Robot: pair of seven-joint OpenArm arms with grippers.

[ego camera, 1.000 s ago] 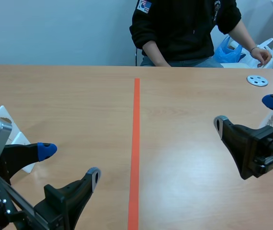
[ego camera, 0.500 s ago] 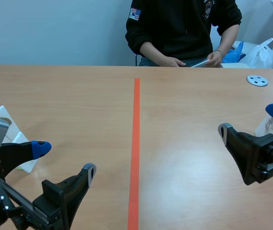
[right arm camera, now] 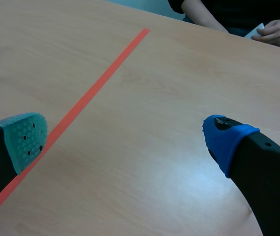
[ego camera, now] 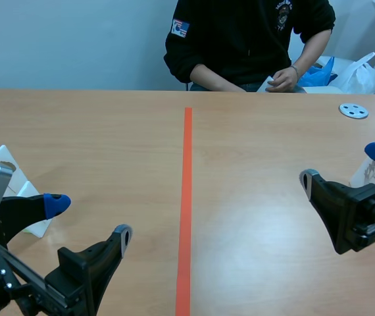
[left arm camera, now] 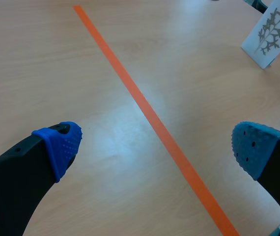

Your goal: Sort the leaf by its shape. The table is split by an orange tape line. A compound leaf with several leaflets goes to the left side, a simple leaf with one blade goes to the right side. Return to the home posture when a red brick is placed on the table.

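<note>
Sitting just beside R gripper (ego camera: 343, 164), fingers apart: leaf card (ego camera: 373, 174).

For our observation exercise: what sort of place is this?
Probably a robotics test room: a wooden table split by an orange tape line, the robot's left hand and right hand open over it, a person seated across.
</note>
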